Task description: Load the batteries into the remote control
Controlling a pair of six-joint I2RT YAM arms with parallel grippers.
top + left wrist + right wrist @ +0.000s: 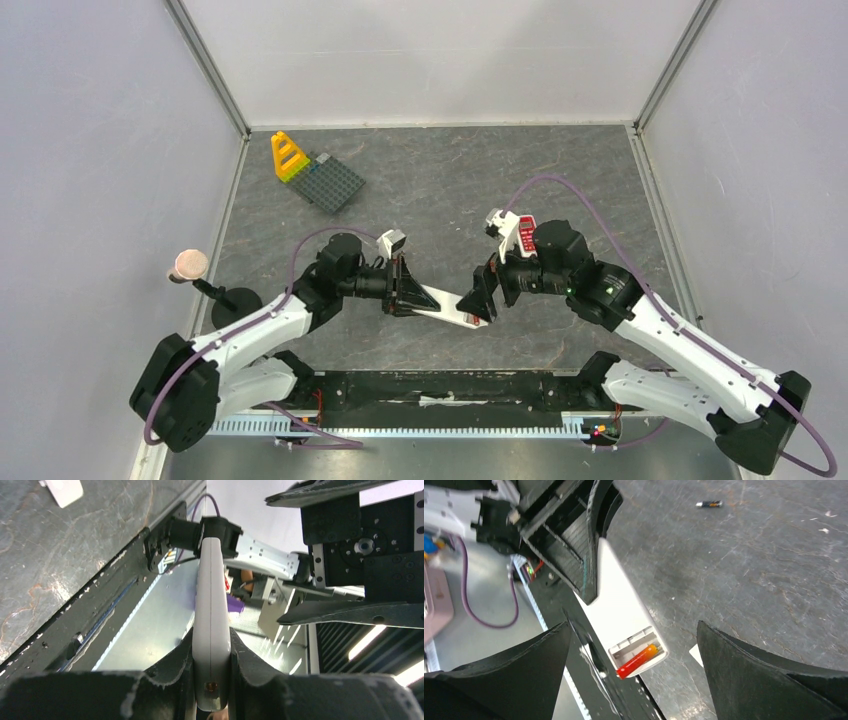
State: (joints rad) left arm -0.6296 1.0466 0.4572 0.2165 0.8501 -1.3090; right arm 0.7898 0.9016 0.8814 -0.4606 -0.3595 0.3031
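My left gripper (pixel 405 290) is shut on the white remote control (pixel 445 303) and holds it edge-on well above the table; the left wrist view shows it clamped between the fingers (pixel 212 630). In the right wrist view the remote's (pixel 621 605) battery compartment is open. One red-orange battery (pixel 638 661) lies in it, its red end poking past the rim. My right gripper (pixel 480 298) is open and empty, its jaws wide on either side of the compartment end (pixel 634 680). A second, dark battery (pixel 709 503) lies on the table farther off. The blue-purple pair is out of view.
A small white flat piece (pixel 695 655) lies on the table beside the remote's end. A red-and-white device (pixel 526 233) lies behind my right wrist. A grey brick plate (pixel 332 182) with a yellow piece (pixel 288 157) sits at the back left. A pink knob on a stand (pixel 187 265) is at the left edge.
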